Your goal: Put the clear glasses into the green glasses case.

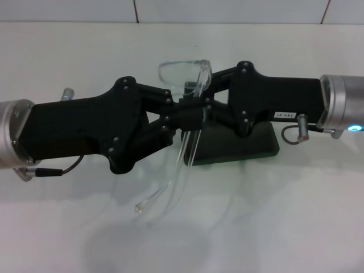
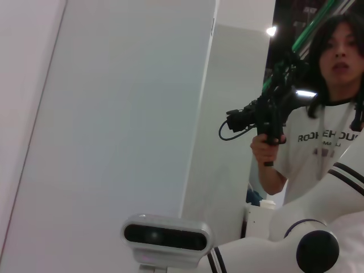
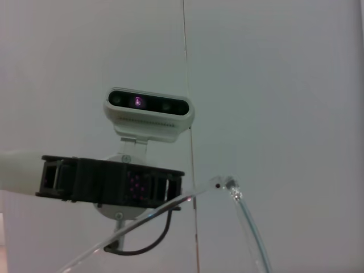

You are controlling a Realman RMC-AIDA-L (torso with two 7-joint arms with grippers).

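In the head view, both arms reach toward the middle of the white tabletop (image 1: 284,216) and meet there. The left hand (image 1: 190,116) comes from the left, and its black fingers are pressed together on the clear glasses (image 1: 185,77) near the hinge. The right hand (image 1: 199,102) comes from the right and also closes on the frame at almost the same place, so the two hands are touching or nearly touching each other. The glasses are lifted above the tabletop; the lens part points away from the robot, and the long temple arms hang down toward the robot. The green glasses case (image 1: 250,145) lies on the tabletop below the right hand, mostly covered by it; I cannot tell whether its lid is open.

In the left wrist view, I see a white wall, the right arm's wrist camera (image 2: 166,236) and a person (image 2: 324,131) holding a black device. Neither the glasses nor the case appears here.

In the right wrist view, the transparent temple arms of the glasses (image 3: 239,199) cross the picture, close to the lens. Behind them is the other arm's wrist camera (image 3: 149,111) above a black gripper body (image 3: 108,181).
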